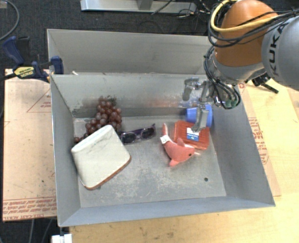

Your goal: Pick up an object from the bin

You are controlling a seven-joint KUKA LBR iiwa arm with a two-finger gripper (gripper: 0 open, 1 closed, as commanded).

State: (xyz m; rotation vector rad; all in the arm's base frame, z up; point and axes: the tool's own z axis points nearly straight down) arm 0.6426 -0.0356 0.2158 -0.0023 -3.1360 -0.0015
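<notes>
Honestly, from my station the gripper (201, 121) sat low at the back right of the grey metal bin (149, 184), hanging just over a small blue block-like thing (190, 114) and the flat orange packet (182, 133) that lay half beneath it. I judged that spot made sense: those two pieces lay close to the rear wall, right beneath the wrist, so the arm needed little reach. I could not tell how far the jaws stood apart, nor whether they had hold of anything, since the wrist and cables hid the gap from my angle. Just in front of the packet, touching its near edge, lay a pink soft fish-shaped toy (178, 153), close enough that I feared a descent might nudge it. The dark plastic sunglasses (137, 134) rested near the middle of the floor. Well apart on the left, a bunch of dark red grapes (104, 116) was tucked behind a white bread-like slice with a brown crust (100, 157), tilted against the left slope.
</notes>
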